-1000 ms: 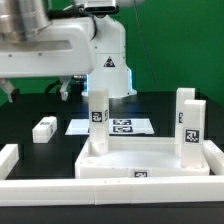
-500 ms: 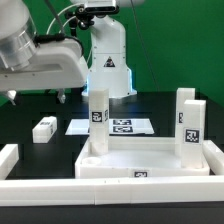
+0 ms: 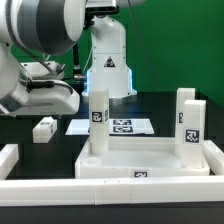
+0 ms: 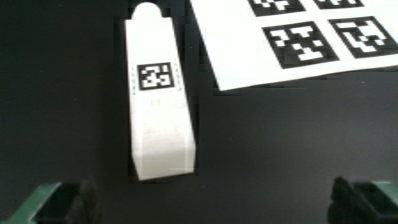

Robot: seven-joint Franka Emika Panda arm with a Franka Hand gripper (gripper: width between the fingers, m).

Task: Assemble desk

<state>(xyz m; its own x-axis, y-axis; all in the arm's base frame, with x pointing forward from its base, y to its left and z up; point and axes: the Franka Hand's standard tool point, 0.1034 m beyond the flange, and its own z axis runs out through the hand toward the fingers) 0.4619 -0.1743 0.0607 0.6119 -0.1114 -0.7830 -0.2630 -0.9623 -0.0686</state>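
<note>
While three legs (image 3: pixel 98 122) (image 3: pixel 188 124) already stand upright at corners of the desk top (image 3: pixel 150 158), a loose leg (image 3: pixel 44 128) lies on the table beyond its far edge, toward the exterior view's left. With jaws apart, holding nothing, the gripper (image 4: pixel 214 200) hangs over a lying leg (image 4: pixel 160 95) beside the marker board (image 4: pixel 302 35); one near corner looks unfilled, so one leg remains.

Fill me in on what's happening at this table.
A Franka arm is putting together a white desk. The desk top lies on the table with three legs standing upright in it. The gripper, fingers open and empty, hovers over a loose leg lying beside the marker board.
</note>
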